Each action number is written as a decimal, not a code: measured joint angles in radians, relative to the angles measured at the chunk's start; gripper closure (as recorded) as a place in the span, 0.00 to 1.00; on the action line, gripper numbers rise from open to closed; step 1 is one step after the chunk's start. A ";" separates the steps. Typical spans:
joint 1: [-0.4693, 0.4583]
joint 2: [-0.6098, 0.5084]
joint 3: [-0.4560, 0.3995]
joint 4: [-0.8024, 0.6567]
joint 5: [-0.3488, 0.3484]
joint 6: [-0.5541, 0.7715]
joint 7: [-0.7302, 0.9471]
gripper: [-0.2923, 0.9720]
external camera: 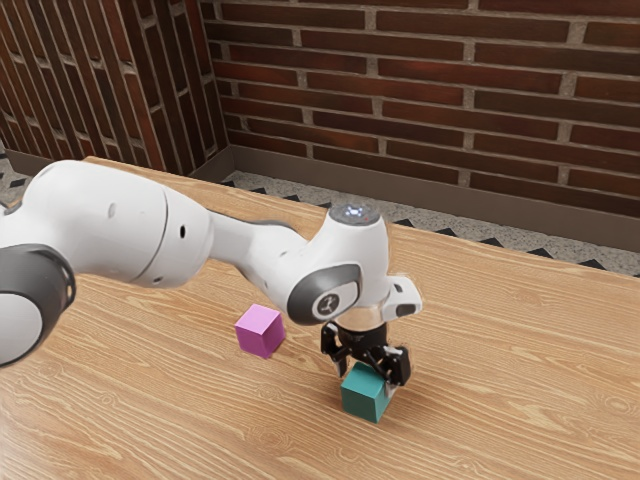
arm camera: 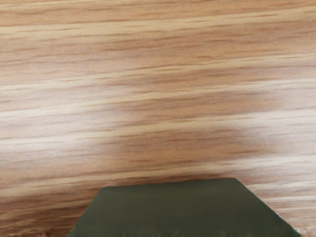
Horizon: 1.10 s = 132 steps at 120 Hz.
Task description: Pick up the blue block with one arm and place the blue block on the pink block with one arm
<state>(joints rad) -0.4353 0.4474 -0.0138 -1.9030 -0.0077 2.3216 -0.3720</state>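
Note:
A teal-blue block rests on the wooden table, toward its front. My black gripper hangs straight over it, fingers pointing down and standing open on either side of the block's top, a little wider than the block. A pink-magenta block sits on the table to the exterior view's left of the blue one, about a block's width away and slightly farther back. In the wrist view the blue block appears as a dark shape directly under my hand, with wood grain beyond it.
The white arm reaches in from the exterior view's left, passing above and behind the pink block. A brick wall stands behind the table's far edge.

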 joint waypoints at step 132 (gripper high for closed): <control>0.000 -0.135 -0.001 -0.023 0.021 0.031 0.001 0.50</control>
<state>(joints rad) -0.4356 0.3121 -0.0151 -1.9258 0.0136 2.3524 -0.3705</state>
